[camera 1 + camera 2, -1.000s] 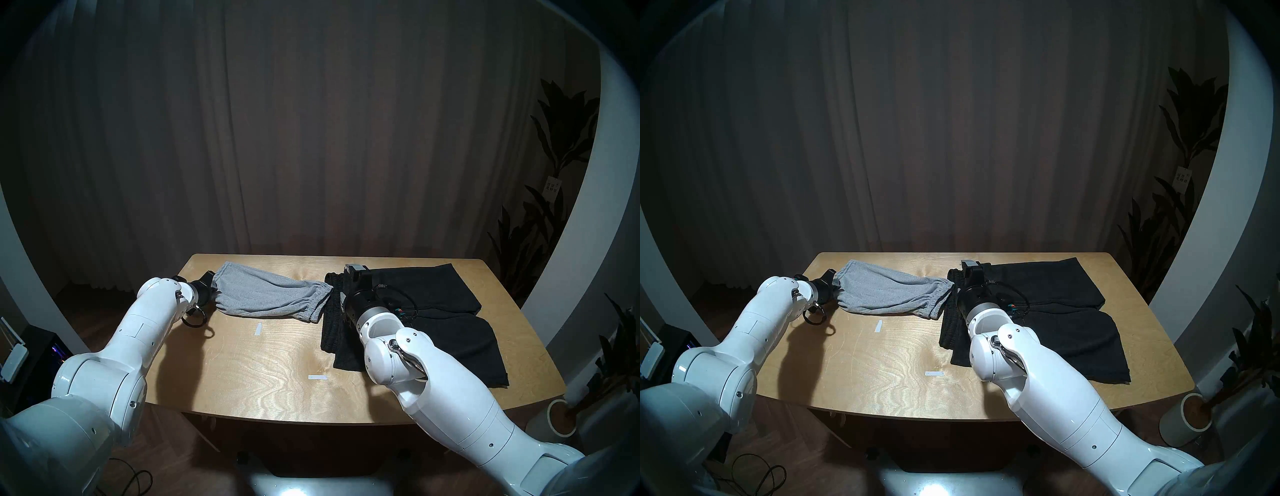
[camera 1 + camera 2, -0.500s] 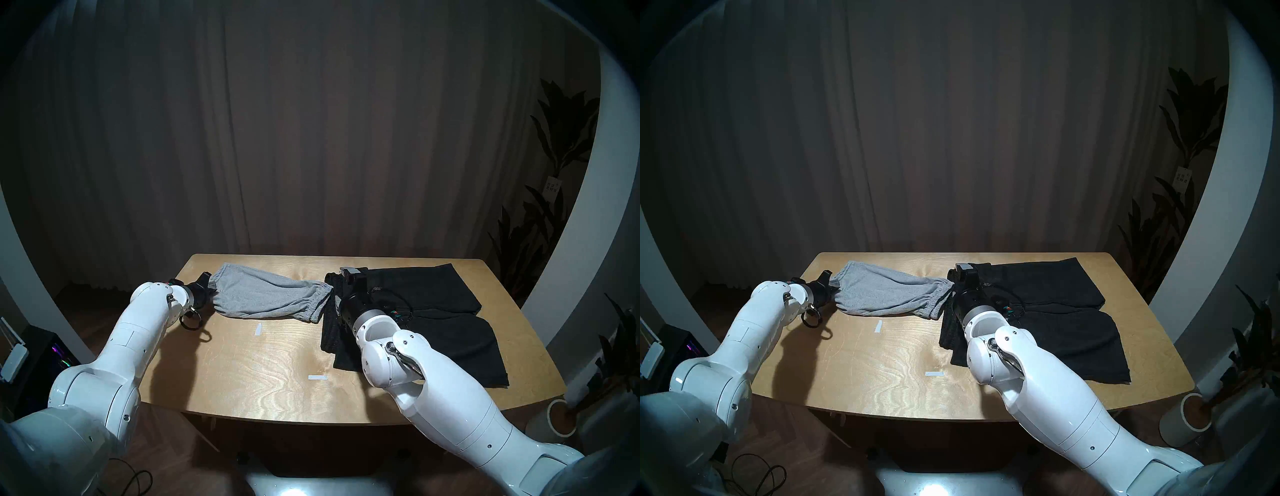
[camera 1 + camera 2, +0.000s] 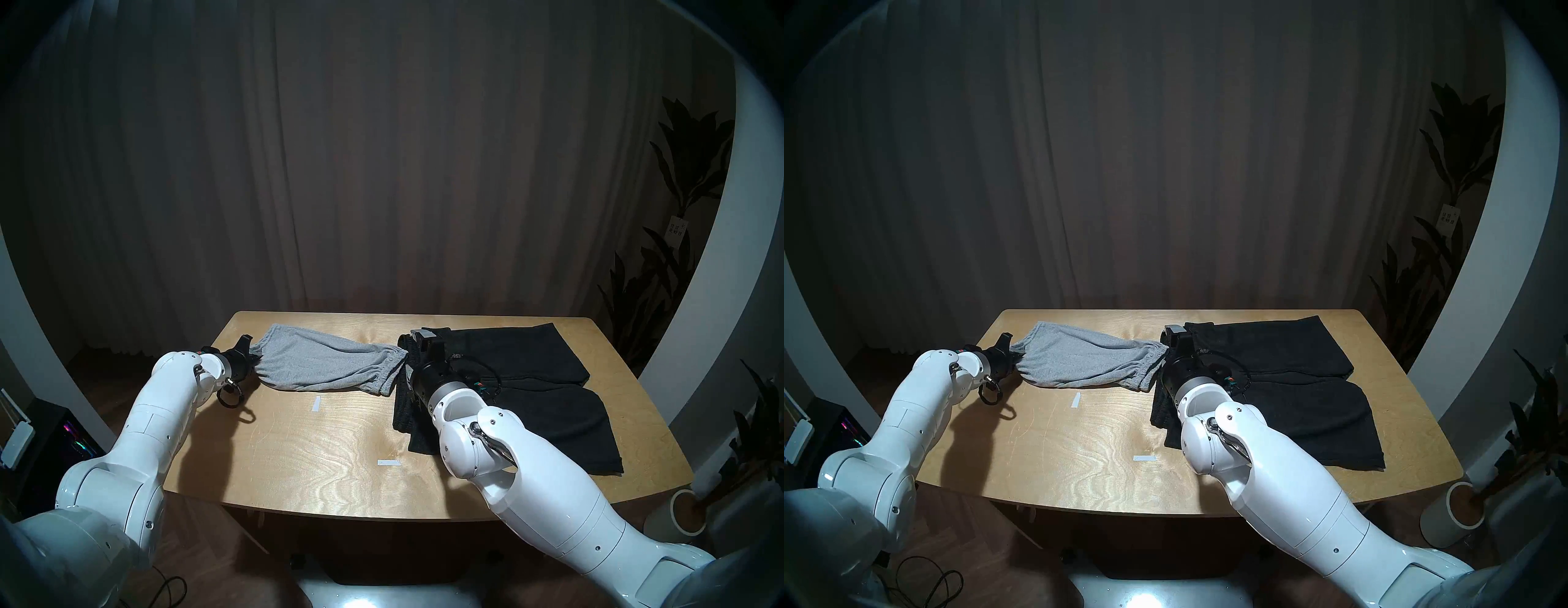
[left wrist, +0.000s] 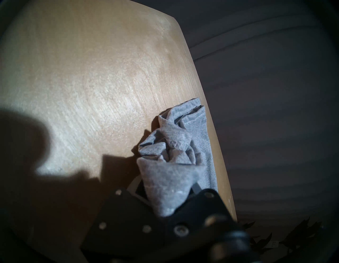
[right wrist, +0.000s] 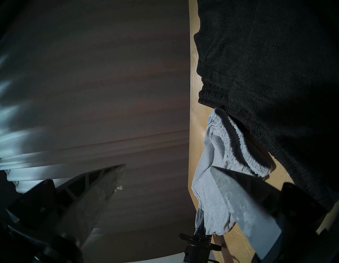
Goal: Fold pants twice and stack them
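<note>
Grey shorts (image 3: 329, 363) lengthwise left-right, waistband rightward

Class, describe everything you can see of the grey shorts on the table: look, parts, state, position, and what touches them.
The grey shorts are light heather-grey knit, soft and wrinkled, with a gathered elastic waistband. They lie lengthwise as a narrow bundle across the far side of the wooden table. The left gripper is shut on the bunched leg end, lifting it slightly. The waistband end reaches the black shorts; contact is unclear. The right gripper is open, holding nothing.
</note>
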Controlling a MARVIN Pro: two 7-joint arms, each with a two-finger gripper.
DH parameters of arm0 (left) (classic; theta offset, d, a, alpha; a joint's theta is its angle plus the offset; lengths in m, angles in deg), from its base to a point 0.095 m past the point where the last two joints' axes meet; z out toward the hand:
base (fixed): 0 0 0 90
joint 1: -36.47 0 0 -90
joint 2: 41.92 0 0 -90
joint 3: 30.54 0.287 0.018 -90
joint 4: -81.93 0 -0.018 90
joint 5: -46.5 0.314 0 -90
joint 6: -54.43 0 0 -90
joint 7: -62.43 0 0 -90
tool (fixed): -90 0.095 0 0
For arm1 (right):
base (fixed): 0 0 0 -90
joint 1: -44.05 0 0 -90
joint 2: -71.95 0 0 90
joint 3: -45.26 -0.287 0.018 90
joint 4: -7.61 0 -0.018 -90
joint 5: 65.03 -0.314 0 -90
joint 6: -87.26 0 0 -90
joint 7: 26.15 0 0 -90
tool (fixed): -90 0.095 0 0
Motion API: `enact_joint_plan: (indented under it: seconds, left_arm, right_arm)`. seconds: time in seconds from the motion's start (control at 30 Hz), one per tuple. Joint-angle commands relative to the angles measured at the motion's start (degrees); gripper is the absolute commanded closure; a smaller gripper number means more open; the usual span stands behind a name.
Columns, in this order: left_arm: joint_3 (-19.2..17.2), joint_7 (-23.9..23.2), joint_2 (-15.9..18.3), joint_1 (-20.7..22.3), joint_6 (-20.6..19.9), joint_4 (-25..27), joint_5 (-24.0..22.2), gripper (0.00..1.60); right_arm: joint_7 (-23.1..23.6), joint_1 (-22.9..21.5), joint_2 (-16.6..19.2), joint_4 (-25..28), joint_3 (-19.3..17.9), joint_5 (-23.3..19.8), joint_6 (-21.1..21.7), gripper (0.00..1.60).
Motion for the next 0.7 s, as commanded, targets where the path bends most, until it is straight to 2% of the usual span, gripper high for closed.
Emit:
enact_joint_plan:
  seconds: [0.0, 0.03, 0.07, 0.17, 0.43, 0.67]
  left_arm:
    - [-0.98, 2.67, 0.18, -6.09, 2.35, 3.64, -1.04, 1.60]
    - [-1.17, 3.23, 0.07, -7.30, 3.30, 7.05, -1.11, 1.60]
    - [-1.17, 3.23, 0.07, -7.30, 3.30, 7.05, -1.11, 1.60]
    - [-0.56, 4.92, -0.54, -7.70, 4.45, 11.44, -0.45, 1.60]
    - [2.83, 5.31, -1.93, -2.93, 4.43, 10.59, 2.22, 1.60]
    - [3.54, 8.20, -4.42, -0.04, 9.81, 9.87, 4.11, 1.60]
  right_arm:
    - [0.86, -0.04, -0.28, 1.55, -0.04, 0.27, -0.11, 0.00]
    - [1.02, 0.19, -0.18, 1.77, -0.06, 0.38, -0.27, 0.00]
    - [1.02, 0.19, -0.18, 1.77, -0.06, 0.38, -0.27, 0.00]
    - [1.38, 0.87, 0.19, 2.43, -0.35, 0.56, -0.69, 0.00]
    - [1.68, 2.21, 0.56, 3.50, -1.14, 0.91, -2.04, 0.00]
    - [1.85, 2.96, 0.83, 3.82, -1.64, 0.95, -2.66, 0.00]
